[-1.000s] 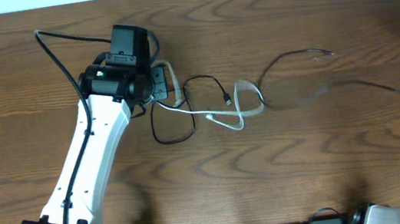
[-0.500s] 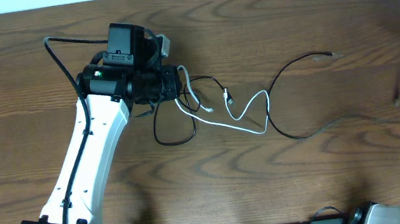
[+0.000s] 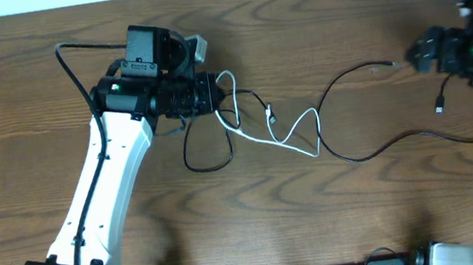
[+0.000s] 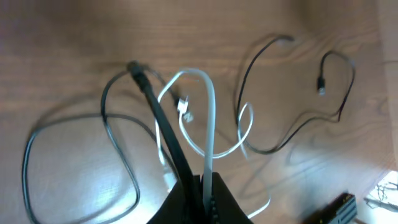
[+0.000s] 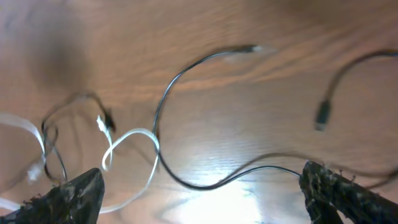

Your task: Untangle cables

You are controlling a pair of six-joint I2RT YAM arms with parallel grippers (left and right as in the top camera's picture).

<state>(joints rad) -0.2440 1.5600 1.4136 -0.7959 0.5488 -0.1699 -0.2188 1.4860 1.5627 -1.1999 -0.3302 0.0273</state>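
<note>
- The table (image 3: 368,225) is brown wood with a wavy grain and a dull sheen.
- The black cable (image 3: 359,158) is a thin, round, matte cord. It lies on the right half of the table in a wide open S-curve, with a small plug at each end.
- The white cable (image 4: 210,118) looks flatter and wider, like a ribbon. It rises in an arch from the left gripper (image 3: 211,93), then runs right in two loose loops across the wood. The far loop crosses the black cable's bend.
- A black strand (image 4: 161,124) also leaves that gripper. It is stiff near the jaws, has a plug at its free top end, and falls into a limp oval loop on the table left of centre. Whether it joins the long black cable I cannot tell.
- The left arm (image 3: 110,181), a white shell with a black wrist, slants up from the near edge, and its wrist is bent to point right. Its jaws are clenched on both the white cable and the black strand, lifting them off the wood.
- The right gripper (image 3: 416,54) reaches in from the right edge and points left, near one plug of the black cable but apart from it. Its dark, rough-edged fingers (image 5: 74,193) are spread wide, with nothing between them.
</note>
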